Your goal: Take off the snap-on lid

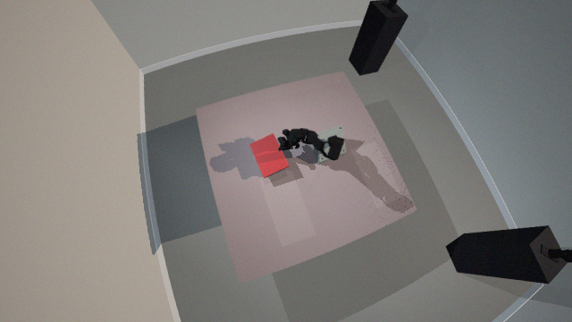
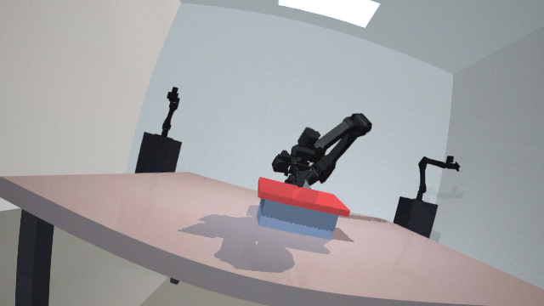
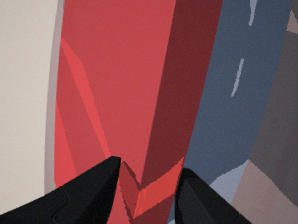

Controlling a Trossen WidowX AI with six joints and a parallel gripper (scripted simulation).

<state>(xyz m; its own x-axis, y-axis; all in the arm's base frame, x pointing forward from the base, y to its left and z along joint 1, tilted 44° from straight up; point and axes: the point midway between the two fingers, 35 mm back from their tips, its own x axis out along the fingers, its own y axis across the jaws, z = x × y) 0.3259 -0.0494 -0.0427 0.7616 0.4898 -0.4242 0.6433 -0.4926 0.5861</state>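
A flat red lid point(image 1: 269, 163) point(image 2: 293, 197) point(image 3: 115, 90) lies over the blue storage box point(image 2: 293, 223) point(image 3: 220, 115), right side up. Its rim overhangs the box at the right end in the exterior view. I cannot tell whether there is a narrow gap between lid and box. My gripper point(image 1: 281, 147) point(image 2: 299, 184) point(image 3: 149, 172) is shut on the lid's edge on the side near the arm's base, with one finger on either side of the rim in the wrist view. The fingertips are partly hidden behind the lid in the exterior view.
The pink table point(image 1: 268, 255) point(image 2: 127, 208) bears the box and the arm's pale base plate point(image 1: 338, 131). Two black pedestals point(image 1: 377, 38) point(image 2: 158, 153) with small arms stand beyond the table. Dark arm shadows fall across the table.
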